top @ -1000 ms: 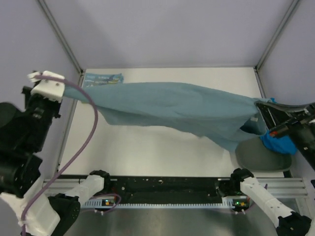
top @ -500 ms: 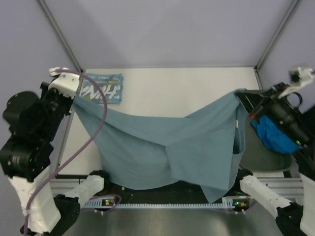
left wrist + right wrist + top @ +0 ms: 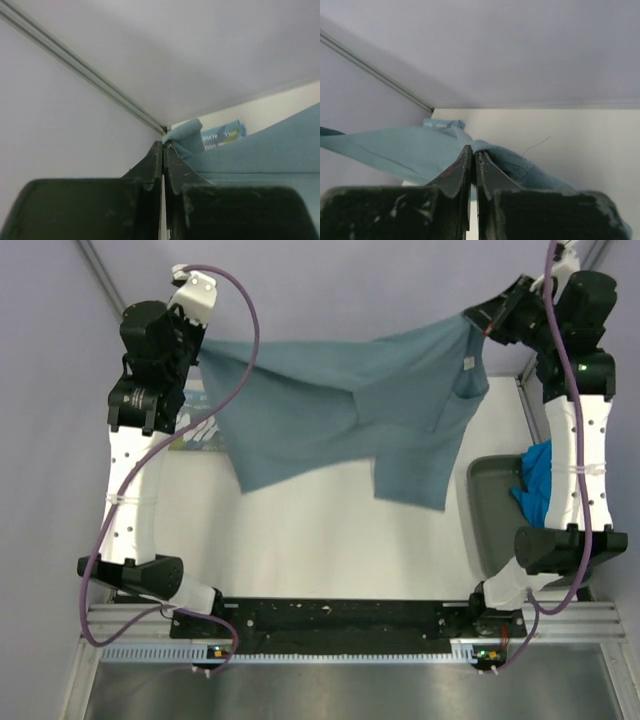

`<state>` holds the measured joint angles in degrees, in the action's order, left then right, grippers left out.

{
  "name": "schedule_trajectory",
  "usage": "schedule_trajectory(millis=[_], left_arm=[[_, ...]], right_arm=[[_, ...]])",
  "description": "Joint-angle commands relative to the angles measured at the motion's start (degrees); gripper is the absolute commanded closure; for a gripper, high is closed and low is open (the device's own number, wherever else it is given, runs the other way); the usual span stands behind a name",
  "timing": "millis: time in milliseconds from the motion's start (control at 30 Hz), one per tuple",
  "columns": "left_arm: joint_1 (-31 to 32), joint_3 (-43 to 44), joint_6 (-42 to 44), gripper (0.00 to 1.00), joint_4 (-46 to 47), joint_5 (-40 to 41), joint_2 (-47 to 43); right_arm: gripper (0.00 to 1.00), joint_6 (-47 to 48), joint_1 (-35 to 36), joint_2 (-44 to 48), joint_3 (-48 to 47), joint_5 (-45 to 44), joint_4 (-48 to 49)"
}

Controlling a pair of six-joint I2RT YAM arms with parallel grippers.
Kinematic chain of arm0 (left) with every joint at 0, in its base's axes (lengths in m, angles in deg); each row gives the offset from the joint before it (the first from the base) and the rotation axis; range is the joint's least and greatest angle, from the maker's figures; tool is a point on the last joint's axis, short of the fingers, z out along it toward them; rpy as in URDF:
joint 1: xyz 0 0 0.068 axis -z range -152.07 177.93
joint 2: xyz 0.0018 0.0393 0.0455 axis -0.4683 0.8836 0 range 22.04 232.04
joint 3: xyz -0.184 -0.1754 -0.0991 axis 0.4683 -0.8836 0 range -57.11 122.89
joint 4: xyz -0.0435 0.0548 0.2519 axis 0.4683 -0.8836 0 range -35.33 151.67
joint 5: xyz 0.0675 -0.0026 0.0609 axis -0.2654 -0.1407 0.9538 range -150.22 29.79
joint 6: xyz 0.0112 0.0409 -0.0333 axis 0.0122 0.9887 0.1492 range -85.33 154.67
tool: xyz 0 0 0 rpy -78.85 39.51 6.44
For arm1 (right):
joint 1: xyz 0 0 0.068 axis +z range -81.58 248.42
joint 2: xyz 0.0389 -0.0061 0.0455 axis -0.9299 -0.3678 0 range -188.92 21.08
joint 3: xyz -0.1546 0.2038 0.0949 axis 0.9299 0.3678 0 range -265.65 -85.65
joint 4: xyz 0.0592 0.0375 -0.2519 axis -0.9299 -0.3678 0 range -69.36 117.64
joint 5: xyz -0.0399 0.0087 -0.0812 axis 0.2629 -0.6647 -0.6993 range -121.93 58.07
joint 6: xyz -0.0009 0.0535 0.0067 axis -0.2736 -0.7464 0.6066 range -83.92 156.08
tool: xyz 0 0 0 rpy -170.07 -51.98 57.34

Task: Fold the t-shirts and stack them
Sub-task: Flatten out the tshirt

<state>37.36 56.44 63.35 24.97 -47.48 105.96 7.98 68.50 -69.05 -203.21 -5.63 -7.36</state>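
Note:
The plain slate-teal t-shirt [image 3: 340,405] hangs spread in the air between both arms, high over the far half of the table. My left gripper [image 3: 200,345] is shut on its left end, seen as pinched cloth [image 3: 182,137] at the fingertips. My right gripper [image 3: 478,320] is shut on its right end [image 3: 500,157]. The folded NIH t-shirt [image 3: 195,432] lies at the far left, mostly hidden behind the left arm; it also shows in the left wrist view [image 3: 222,136]. The bright blue t-shirt [image 3: 535,485] lies crumpled in the tray.
The dark grey-green tray [image 3: 490,510] sits at the table's right edge. Metal frame posts [image 3: 110,290] rise at the far corners. The arm bases and a black rail [image 3: 340,620] run along the near edge.
Both arms have swung toward the far wall, carrying the slate-teal shirt from the near edge to high over the far half of the table. Both grips held.

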Motion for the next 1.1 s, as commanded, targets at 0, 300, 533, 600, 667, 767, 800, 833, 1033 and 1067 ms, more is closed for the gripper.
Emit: schedule_trajectory(millis=[0,300,533,600,667,767,800,833,1033,1067], left_arm=[[-0.90,9.31,-0.92,1.00,12.18,1.51,0.80],[-1.61,-11.74,1.63,1.00,13.33,-3.23,-8.22],[-1.87,-43.47,1.47,1.00,12.71,-6.75,-17.91],[-1.96,-49.72,0.32,1.00,12.98,-8.59,-18.18],[-1.96,-54.91,-1.08,1.00,14.90,-10.09,-17.30],[-1.96,-60.11,-2.05,1.00,17.37,-10.54,-15.20],[-1.96,-60.90,-2.23,1.00,17.37,-10.10,-14.58],[-1.96,-61.09,-2.84,1.00,16.15,-9.75,-13.70],[-2.14,-65.48,-3.29,1.00,10.28,-10.36,-15.71],[-2.14,-66.00,-2.94,1.00,8.51,-10.62,-16.33]], right_arm=[[1.00,-6.88,-4.73,-0.22,-14.70,6.29,9.43],[1.00,-2.41,-6.40,12.06,11.77,10.26,9.51],[1.00,-0.55,-6.14,24.29,46.58,12.27,12.40],[1.00,-1.61,-5.09,23.86,55.02,12.11,17.05],[1.00,-2.83,-4.12,20.71,61.63,9.22,22.50],[1.00,-3.02,-3.33,9.39,61.67,7.28,24.72],[1.00,-3.02,-2.72,5.96,59.83,7.18,24.37],[1.00,-3.02,-1.93,3.49,58.25,6.57,24.28],[1.00,-1.08,3.53,-9.87,45.69,-3.35,19.90],[1.00,-1.17,3.61,-11.46,43.23,-4.76,19.02]])
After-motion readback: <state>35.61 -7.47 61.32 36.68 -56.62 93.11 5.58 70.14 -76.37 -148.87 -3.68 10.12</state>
